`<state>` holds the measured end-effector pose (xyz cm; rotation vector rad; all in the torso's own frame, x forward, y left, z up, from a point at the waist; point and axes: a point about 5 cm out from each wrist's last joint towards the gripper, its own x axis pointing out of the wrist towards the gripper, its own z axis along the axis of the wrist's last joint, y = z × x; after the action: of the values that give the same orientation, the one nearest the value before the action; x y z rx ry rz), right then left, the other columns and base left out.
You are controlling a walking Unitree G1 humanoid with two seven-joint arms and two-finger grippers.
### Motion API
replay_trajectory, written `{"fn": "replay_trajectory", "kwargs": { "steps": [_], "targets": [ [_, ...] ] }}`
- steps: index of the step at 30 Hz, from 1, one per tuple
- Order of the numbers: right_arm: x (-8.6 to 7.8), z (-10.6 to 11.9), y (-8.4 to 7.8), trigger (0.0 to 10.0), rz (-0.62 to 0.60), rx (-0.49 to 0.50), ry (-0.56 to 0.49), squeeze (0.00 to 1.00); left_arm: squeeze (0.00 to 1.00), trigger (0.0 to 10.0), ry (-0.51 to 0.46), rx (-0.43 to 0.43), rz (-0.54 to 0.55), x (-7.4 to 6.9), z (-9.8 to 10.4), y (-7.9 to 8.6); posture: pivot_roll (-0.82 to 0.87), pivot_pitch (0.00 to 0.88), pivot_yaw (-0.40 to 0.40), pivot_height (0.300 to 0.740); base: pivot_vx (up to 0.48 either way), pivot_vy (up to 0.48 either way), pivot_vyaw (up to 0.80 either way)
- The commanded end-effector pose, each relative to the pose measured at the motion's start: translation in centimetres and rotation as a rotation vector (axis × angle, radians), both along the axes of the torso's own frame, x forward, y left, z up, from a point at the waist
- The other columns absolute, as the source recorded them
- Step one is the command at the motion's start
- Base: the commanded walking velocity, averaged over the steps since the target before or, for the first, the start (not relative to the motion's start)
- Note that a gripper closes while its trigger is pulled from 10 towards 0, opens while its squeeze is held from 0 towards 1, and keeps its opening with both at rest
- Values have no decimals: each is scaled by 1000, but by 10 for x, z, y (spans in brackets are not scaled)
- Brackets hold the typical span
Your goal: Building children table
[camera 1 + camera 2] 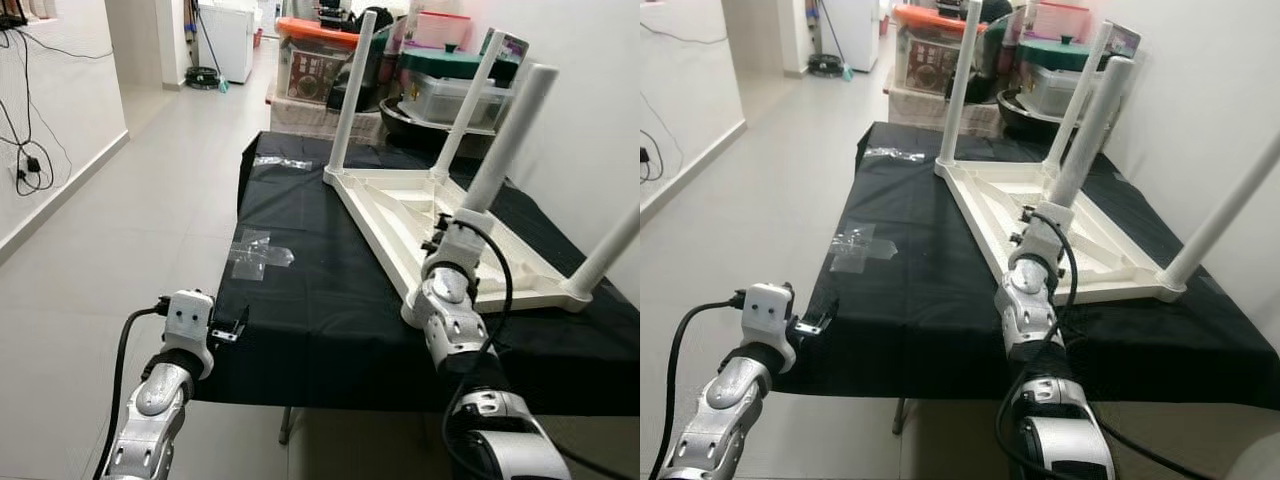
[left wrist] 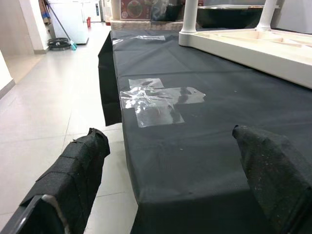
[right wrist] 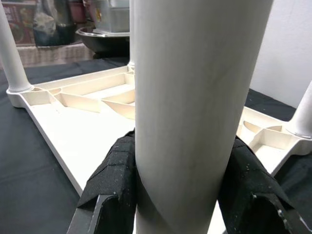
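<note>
Right now your right gripper (image 3: 180,195) is clamped on a white table leg (image 1: 505,140), one black finger (image 3: 109,183) pressed to each side of the tube near its lower end. That leg stands tilted at the near corner of the upside-down white children's table (image 1: 420,215), whose ribbed underside faces up. Three more legs rise from its other corners. The table lies on a black cloth (image 1: 330,300) covering a work table, toward the robot's right and close to the white wall. Your left gripper (image 2: 175,175) hangs at the cloth's near left edge with its fingers spread wide, holding nothing. Just beyond it some clear tape (image 2: 158,100) is stuck flat on the cloth. Storage boxes and a dark basin (image 1: 425,125) crowd behind the far end.
</note>
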<state>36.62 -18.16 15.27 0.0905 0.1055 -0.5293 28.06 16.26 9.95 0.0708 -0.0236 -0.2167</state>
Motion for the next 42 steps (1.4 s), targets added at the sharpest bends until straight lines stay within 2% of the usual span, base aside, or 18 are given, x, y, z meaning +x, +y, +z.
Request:
{"fn": "replay_trajectory", "kwargs": {
  "steps": [1,7,8,9,10,11,13,15,22,23,25,26,27,33,35,36,39,42],
  "targets": [
    [-8,-24,1,10000,34,25,84,1000,0,10000,12,8,-26,2,-2,-6,22,0,-127,740,0,0,0],
    [5,2,0,10000,111,9,-26,1000,0,10000,8,8,-23,3,-1,-5,29,0,-133,740,0,0,0],
    [11,21,-4,10000,133,-28,-88,808,0,10000,6,8,-20,3,-1,-3,29,0,-133,740,0,0,0],
    [11,21,-4,10000,133,-28,-88,808,0,10000,6,8,-20,3,-1,-3,29,0,-133,740,0,0,0],
    [19,41,2,10000,261,-40,-177,0,0,10000,6,8,-19,3,-1,-3,31,0,-137,740,0,0,0],
    [19,41,2,10000,261,-40,-177,0,0,10000,6,8,-19,3,-1,-3,31,0,-137,740,0,0,0],
    [27,84,25,10000,681,-86,-362,0,0,10000,3,8,-18,2,-2,-4,40,0,-146,740,0,0,0],
    [27,88,28,10000,734,-91,-374,0,0,10000,2,7,-17,2,-2,-4,40,0,-146,740,0,0,0],
    [18,75,59,10000,1174,-209,-331,0,0,10000,-2,10,-11,3,-1,-3,55,0,-158,740,0,0,0],
    [14,70,64,8000,1245,-200,-318,0,0,10000,-2,11,-9,3,-1,-2,61,0,-161,740,0,0,0],
    [12,67,67,8000,1290,-192,-310,0,0,10000,-2,11,-8,3,-1,-1,61,0,-161,740,0,0,0],
    [11,61,71,1490,1324,-203,-287,0,0,10000,-2,13,-6,2,-1,-1,69,0,-166,740,0,0,0],
    [11,56,74,0,1333,-224,-270,0,0,10000,-2,13,-4,2,-1,0,69,0,-166,740,0,0,0],
    [27,32,69,0,1084,-230,-62,0,0,10000,-1,13,1,1,-1,1,68,0,-163,740,0,0,0],
    [33,10,47,0,750,-153,77,0,0,10000,0,13,-2,2,-1,0,61,0,-156,740,0,0,0],
    [33,10,47,0,750,-153,77,0,0,10000,0,13,-2,2,-1,0,61,0,-156,740,0,0,0],
    [22,-22,5,0,316,-29,198,0,0,10000,-1,15,-6,2,0,-1,54,0,-150,740,0,0,0],
    [15,-32,-7,0,215,-10,230,0,0,10000,0,17,-7,2,-1,0,48,0,-147,740,0,0,0]
  ]
}}
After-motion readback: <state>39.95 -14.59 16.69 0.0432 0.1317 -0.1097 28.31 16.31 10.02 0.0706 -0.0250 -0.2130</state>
